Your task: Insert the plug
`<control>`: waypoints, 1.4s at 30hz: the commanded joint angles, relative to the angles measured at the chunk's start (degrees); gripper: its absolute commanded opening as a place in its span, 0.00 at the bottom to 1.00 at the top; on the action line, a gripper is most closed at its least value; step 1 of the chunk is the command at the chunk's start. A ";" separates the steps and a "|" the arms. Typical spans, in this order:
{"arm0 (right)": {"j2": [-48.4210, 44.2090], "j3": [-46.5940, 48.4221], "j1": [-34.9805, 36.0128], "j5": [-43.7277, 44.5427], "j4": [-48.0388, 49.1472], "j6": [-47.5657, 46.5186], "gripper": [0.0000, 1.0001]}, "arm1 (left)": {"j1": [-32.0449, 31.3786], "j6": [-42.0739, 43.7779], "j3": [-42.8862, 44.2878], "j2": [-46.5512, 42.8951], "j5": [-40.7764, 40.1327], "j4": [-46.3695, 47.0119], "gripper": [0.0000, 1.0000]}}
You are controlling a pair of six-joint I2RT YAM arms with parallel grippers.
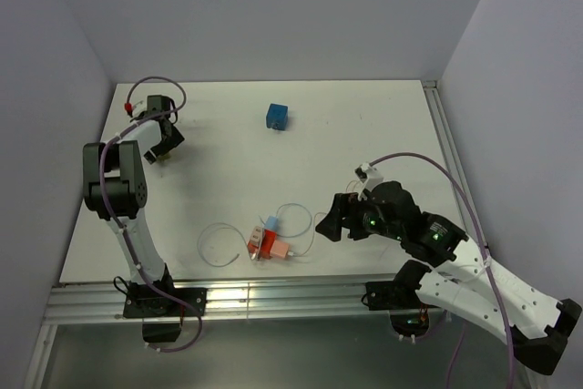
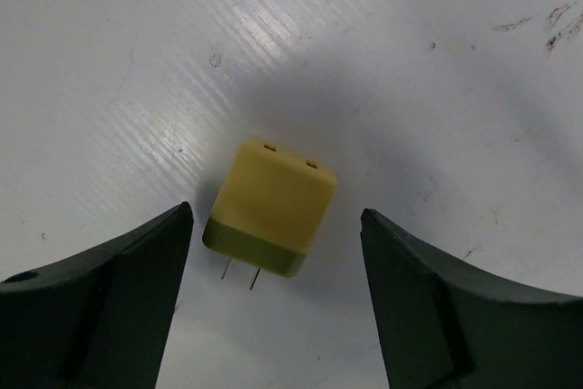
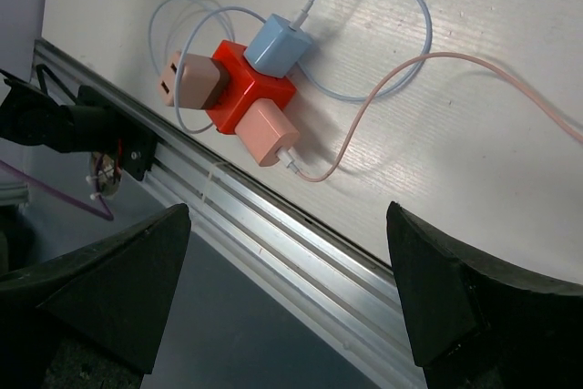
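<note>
Flanking yellow plug, left fingers wide; right fingers wide near red cube, blue block apart.

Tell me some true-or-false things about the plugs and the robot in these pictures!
1. The yellow plug lies between the fingers of the left end effector, and neither finger touches it. True.
2. The red socket cube has nothing plugged in. False: one blue adapter and two pink adapters sit in it.
3. The right end effector is open. True.
4. The blue cube sits on the red socket cube. False: it stands alone, farther back on the table.
</note>
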 commanded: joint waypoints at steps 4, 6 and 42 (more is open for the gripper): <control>-2.19 -0.20 -0.52 0.57 -0.55 0.85 0.94 | 0.07 1.92 1.79 1.73 0.19 0.37 0.74; -2.28 -0.20 -0.52 0.57 -0.64 1.02 0.94 | 0.07 2.18 2.13 2.34 1.51 0.37 0.70; 14.24 12.44 -5.61 -14.36 6.57 2.78 0.90 | -32.79 6.13 -36.01 -63.65 40.46 22.26 0.00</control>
